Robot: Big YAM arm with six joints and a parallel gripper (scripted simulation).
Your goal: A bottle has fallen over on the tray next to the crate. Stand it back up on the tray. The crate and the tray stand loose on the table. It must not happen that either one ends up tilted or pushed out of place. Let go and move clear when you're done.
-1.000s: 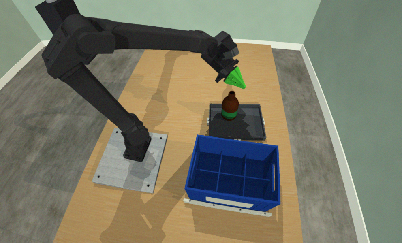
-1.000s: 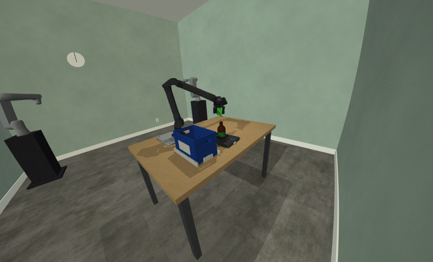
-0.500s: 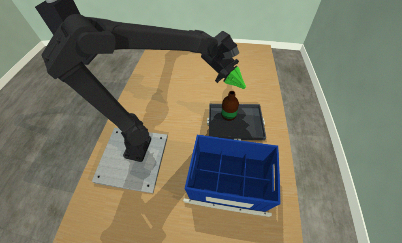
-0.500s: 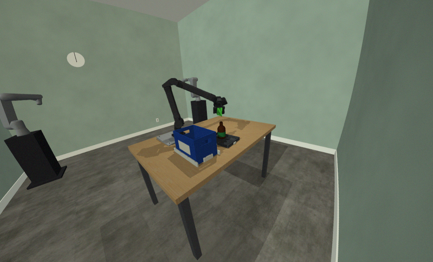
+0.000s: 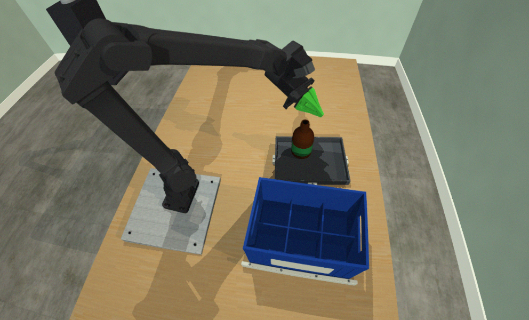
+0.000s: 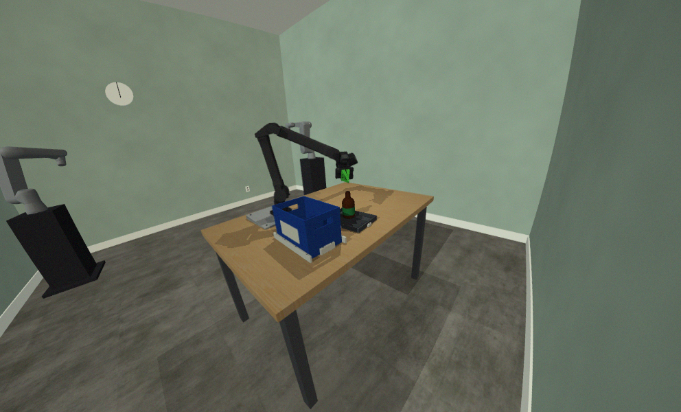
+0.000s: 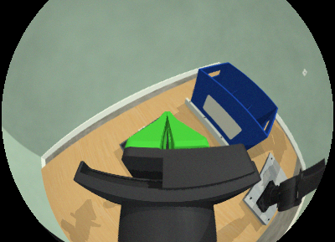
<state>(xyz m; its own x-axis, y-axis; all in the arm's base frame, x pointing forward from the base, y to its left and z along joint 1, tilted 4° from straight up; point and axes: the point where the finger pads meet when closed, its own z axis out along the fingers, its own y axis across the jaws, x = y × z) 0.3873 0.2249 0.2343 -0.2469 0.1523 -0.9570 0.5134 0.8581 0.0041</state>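
Observation:
A brown bottle (image 5: 302, 139) with a green label stands upright on the dark tray (image 5: 311, 159), near the tray's left far corner. It also shows in the exterior view (image 6: 348, 204). My gripper (image 5: 311, 104) with green fingers hangs in the air above and a little behind the bottle, clear of it. The fingers are shut together with nothing between them, as the wrist view (image 7: 166, 136) shows. The bottle is hidden behind the gripper in the wrist view.
A blue crate (image 5: 307, 228) with several empty compartments stands just in front of the tray. It also shows in the wrist view (image 7: 234, 101). My arm's grey base plate (image 5: 173, 209) lies to the left of the crate.

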